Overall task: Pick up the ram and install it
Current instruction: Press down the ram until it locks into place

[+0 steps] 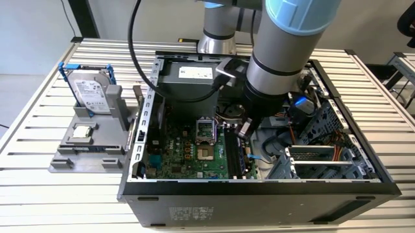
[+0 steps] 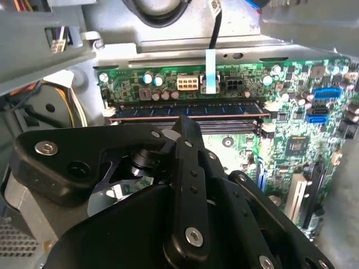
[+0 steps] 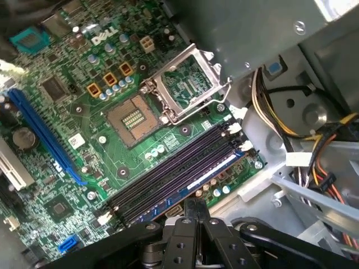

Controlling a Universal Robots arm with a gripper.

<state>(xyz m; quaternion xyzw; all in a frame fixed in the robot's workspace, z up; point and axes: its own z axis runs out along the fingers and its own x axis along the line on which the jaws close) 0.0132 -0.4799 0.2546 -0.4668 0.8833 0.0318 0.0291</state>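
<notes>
Jaws are drawn nearly together, and the gripper [image 3: 196, 206] has its empty tips at the top edge of the ram [image 3: 213, 171], a thin, long blue circuit-board strip with a row of dark chips.

The ram stands on edge in the outermost of the long black memory slots [image 3: 168, 176], the one nearest the edge of the green motherboard [image 3: 101, 140]. Its long axis lies flat along the slot, parallel to the empty slots beside it. In the exterior view that line runs from the middle of the frame down toward the lower edge.

The work looks to be at the seating step: picked up, now lined into its slot. Whether the strip is fully home cannot be told. Seating would call for a straight, even press along its length.

All this sits inside the open black computer case [image 1: 259, 189], centre and right in the exterior view.
</notes>
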